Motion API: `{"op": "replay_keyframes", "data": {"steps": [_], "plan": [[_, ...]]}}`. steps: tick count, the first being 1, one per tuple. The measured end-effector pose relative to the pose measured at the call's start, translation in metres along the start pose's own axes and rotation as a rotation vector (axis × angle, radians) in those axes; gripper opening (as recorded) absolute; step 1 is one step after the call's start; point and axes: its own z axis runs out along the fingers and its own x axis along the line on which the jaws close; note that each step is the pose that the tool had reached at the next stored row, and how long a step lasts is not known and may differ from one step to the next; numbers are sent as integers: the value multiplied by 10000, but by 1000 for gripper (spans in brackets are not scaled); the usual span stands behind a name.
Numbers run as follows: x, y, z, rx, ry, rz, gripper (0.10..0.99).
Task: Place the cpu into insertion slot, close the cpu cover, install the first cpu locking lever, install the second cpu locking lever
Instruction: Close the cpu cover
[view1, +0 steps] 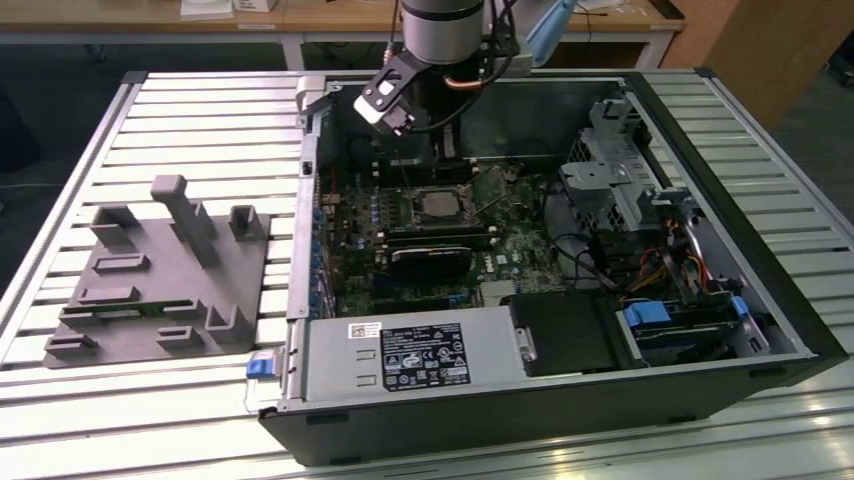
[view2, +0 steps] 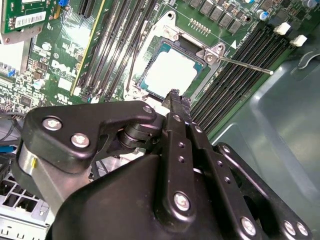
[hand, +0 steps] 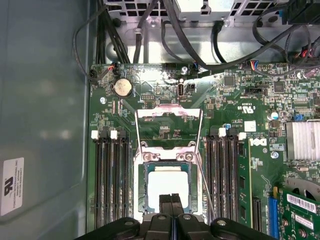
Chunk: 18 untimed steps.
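Lab or workshop, opened computer case (view1: 534, 420) on slatted metal table (view1: 174, 110), wooden workbenches (view1: 334, 18) behind

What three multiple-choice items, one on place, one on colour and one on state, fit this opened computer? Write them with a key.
1. Where is the pale silvery-grey square cpu?
A seated in the dark square insertion slot
B tilted half out of it
C lifted clear of it

2. What colour is the circuit board?
A blue
B green
C red

3. How does the thin silvery metal cpu cover frame stand?
A shut over the chip
B taken away
C swung open, beside the slot

Key:
1 A, the chip's pale face lies flat inside the slot in both wrist views.
2 B, green shows all around the slot.
3 C, the frame lies off the slot, with the board showing through its cut-out centre.
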Motion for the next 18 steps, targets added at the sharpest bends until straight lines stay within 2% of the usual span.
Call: {"op": "replay_keyframes", "data": {"steps": [5,18], "plan": [[4,50,5,-1,1,2,106],[22,240,23,-1,1,2,106]]}}
